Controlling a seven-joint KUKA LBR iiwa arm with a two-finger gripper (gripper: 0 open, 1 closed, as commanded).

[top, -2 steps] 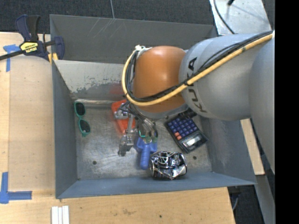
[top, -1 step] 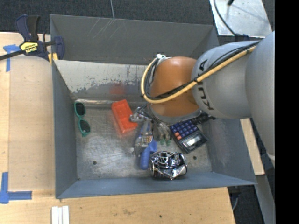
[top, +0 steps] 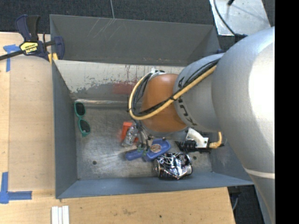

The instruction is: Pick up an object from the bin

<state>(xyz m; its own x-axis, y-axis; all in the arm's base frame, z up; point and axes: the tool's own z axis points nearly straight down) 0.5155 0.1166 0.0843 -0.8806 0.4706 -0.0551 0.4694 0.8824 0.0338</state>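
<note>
Camera view: grey bin (top: 65,139) with green sunglasses (top: 81,120), blue toy (top: 148,151), shiny wrapper (top: 174,166).

The bin (top: 65,139) is plain grey, its back wall streaked with rusty red. By the left wall lie green sunglasses (top: 81,120). Near the middle is an orange-red piece (top: 126,129), and toward the front edge a blue toy (top: 149,152) with a round gold-rimmed badge. At the front edge sits a crumpled packet (top: 174,166), glossy black with white markings. The wrist cover (top: 159,104) is orange, its cable (top: 196,80) yellow, and the arm (top: 243,92) pale grey.
</note>
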